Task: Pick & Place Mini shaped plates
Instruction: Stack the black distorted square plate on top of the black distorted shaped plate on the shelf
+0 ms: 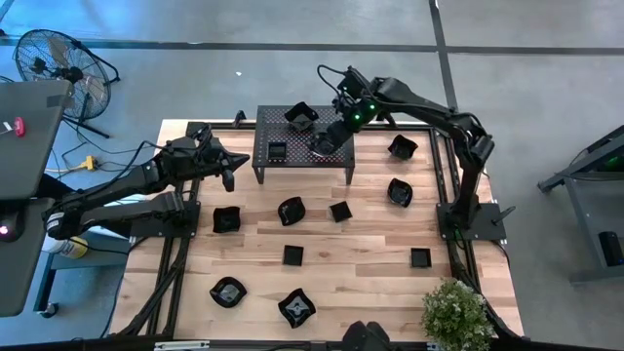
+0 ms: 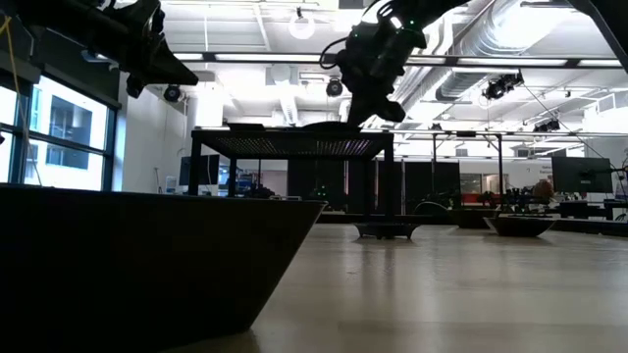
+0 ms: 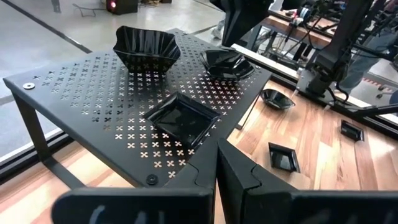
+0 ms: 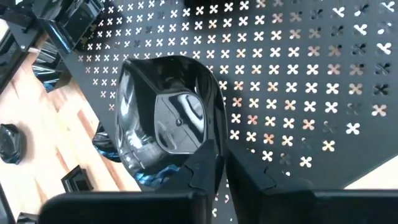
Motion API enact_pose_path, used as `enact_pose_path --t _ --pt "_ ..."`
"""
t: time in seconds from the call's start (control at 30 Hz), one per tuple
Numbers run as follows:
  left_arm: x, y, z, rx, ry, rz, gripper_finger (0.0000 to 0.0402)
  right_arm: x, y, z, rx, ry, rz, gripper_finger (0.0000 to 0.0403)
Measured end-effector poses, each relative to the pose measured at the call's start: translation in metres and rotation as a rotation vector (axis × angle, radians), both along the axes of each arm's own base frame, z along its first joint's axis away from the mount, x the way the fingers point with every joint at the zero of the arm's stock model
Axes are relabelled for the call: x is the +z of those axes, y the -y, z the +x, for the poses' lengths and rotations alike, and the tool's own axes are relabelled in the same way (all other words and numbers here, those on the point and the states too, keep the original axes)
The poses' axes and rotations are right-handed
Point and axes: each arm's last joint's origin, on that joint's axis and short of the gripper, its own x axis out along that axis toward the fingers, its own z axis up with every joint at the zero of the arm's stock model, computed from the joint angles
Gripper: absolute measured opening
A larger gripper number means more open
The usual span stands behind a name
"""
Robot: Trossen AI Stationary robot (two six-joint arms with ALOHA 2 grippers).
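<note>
A black perforated rack (image 1: 302, 161) stands at the table's far middle with three mini plates on top: a wavy one (image 1: 300, 114), a square one (image 1: 278, 150) and a rounded one (image 1: 325, 144). My right gripper (image 1: 336, 132) reaches over the rack from the right and is shut on the rounded plate (image 4: 165, 121). My left gripper (image 1: 230, 176) hovers shut just left of the rack, touching nothing; its wrist view looks across the rack top (image 3: 93, 81). Several more glossy black plates lie on the wooden table, such as a wavy one (image 1: 291, 210) and a small square one (image 1: 340, 211). My right gripper pinches the rounded plate's rim (image 4: 214, 134) on the side nearest the fingers, one finger (image 4: 202, 165) over the inside of the rim. It comes slanting down from the table's right. The plate's underside rests on the rack top (image 4: 292, 74).
Loose plates are scattered over the table's near half (image 1: 228, 291), (image 1: 296, 306), (image 1: 420, 257), and to the right of the rack (image 1: 402, 147), (image 1: 400, 192). A potted plant (image 1: 455, 314) stands at the near right corner. Bare wood (image 1: 361, 273) lies between the plates.
</note>
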Motion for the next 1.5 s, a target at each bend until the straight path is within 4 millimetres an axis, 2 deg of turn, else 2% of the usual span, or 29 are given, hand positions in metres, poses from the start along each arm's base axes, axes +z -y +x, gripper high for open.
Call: enact_pose_path --t 0.1,0.2,0.33,0.43,0.53,0.67,0.83,1.07,1.23,1.5 --pt "0.000 0.000 0.000 0.000 0.000 0.000 0.0001 0.002 0.000 0.000 0.004 0.010 -0.012 0.0045" --pt "0.000 0.001 0.000 -0.023 -0.001 -0.005 0.0001 0.016 -0.002 -0.004 0.036 0.040 -0.059 0.0049" --pt "0.000 0.005 0.000 -0.138 -0.029 -0.057 0.0001 0.039 -0.023 -0.014 0.160 0.096 -0.169 0.0027" --pt "0.004 0.008 0.000 -0.223 -0.079 -0.115 0.0001 0.031 -0.047 -0.022 0.254 0.103 -0.194 0.0005" --pt "0.004 0.013 0.004 -0.270 -0.149 -0.155 0.0001 0.015 -0.070 -0.033 0.284 0.150 -0.207 0.0008" --pt "0.001 0.025 0.016 -0.375 -0.224 -0.192 0.0001 0.013 -0.095 -0.051 0.246 0.308 -0.282 0.0002" --pt "-0.010 0.046 0.035 -0.498 -0.355 -0.248 0.0001 0.011 -0.114 -0.075 0.193 0.434 -0.322 0.0005" --pt "-0.028 0.079 0.046 -0.610 -0.531 -0.358 0.0001 0.013 -0.124 -0.106 0.148 0.487 -0.383 0.0004" --pt "-0.040 0.092 0.045 -0.527 -0.651 -0.443 0.0007 0.015 -0.124 -0.117 0.147 0.498 -0.416 0.0003" --pt "-0.060 0.094 0.039 -0.309 -0.870 -0.439 0.0087 0.015 -0.124 -0.118 0.176 0.491 -0.449 0.0003"
